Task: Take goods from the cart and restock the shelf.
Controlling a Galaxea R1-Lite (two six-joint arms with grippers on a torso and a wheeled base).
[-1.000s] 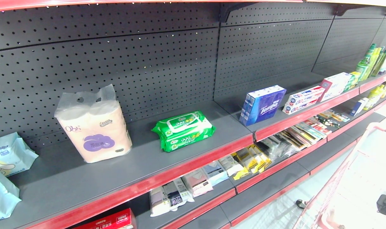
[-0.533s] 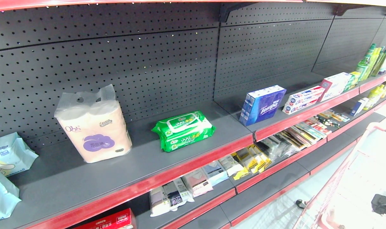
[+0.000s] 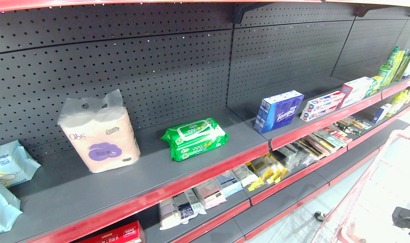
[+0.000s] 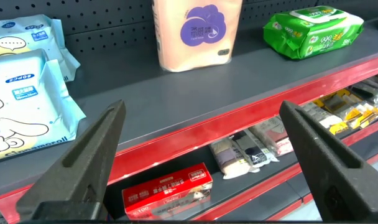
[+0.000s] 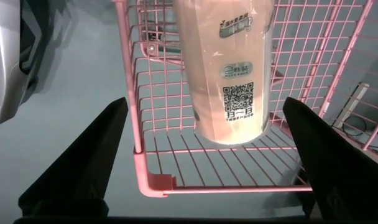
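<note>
My right gripper (image 5: 204, 162) is open above the pink wire cart (image 5: 153, 180), its fingers spread to either side of a peach toilet-paper pack (image 5: 229, 68) lying in the basket and apart from it. The cart (image 3: 360, 189) stands at the lower right of the head view, below the shelf. My left gripper (image 4: 201, 168) is open and holds nothing, in front of the shelf's red front edge (image 4: 195, 124). On the grey shelf (image 3: 157, 165) stand a toilet-paper pack (image 3: 100, 135) and a green wipes pack (image 3: 194, 137).
Light blue wipes packs (image 3: 5, 168) lie at the shelf's left end. A blue tissue box (image 3: 279, 110) and toothpaste boxes (image 3: 323, 105) sit further right. Lower shelves hold small packets (image 3: 258, 168) and a red box (image 4: 167, 190). Free shelf room lies between the packs.
The dark end of my right arm at the head view's lower right edge has shifted slightly left over the cart. Shelf goods have not moved.
</note>
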